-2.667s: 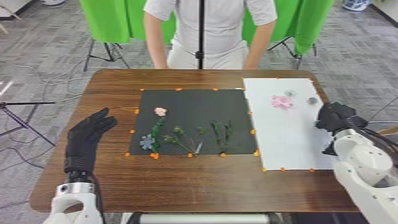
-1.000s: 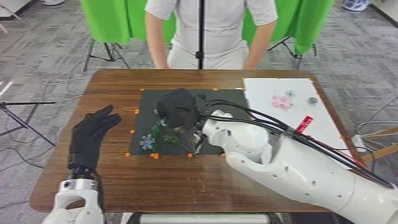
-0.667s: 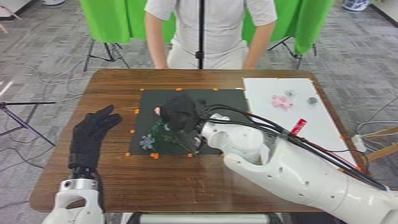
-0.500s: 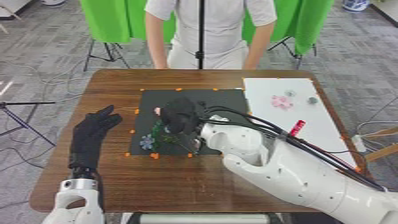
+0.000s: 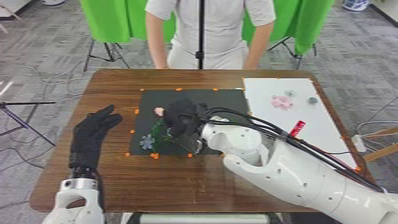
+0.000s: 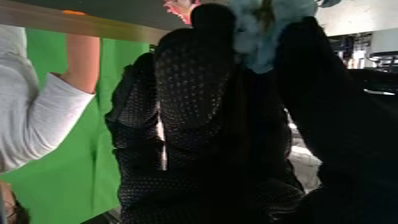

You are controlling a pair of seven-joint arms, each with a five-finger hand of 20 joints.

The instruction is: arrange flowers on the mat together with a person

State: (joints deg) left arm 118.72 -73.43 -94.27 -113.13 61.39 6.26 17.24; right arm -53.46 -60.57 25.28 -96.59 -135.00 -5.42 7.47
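Right hand (image 5: 184,115) has moved from the white sheet (image 5: 266,86) to over the dark mat (image 5: 224,99), clamping a pale blue flower (image 6: 261,52) between thumb and fingers. Mat's left side bears a small pink flower (image 5: 159,111) and a blue flower (image 5: 147,142). Brown table (image 5: 115,92) separates mat from left hand (image 5: 89,135), fingers extended

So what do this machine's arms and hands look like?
The left arm and right arm have rounded white shells. Black cables and a red strip with white marks sit along the right one. The left hand and right hand are gloved in black fabric, dotted like mesh on the right fingers.
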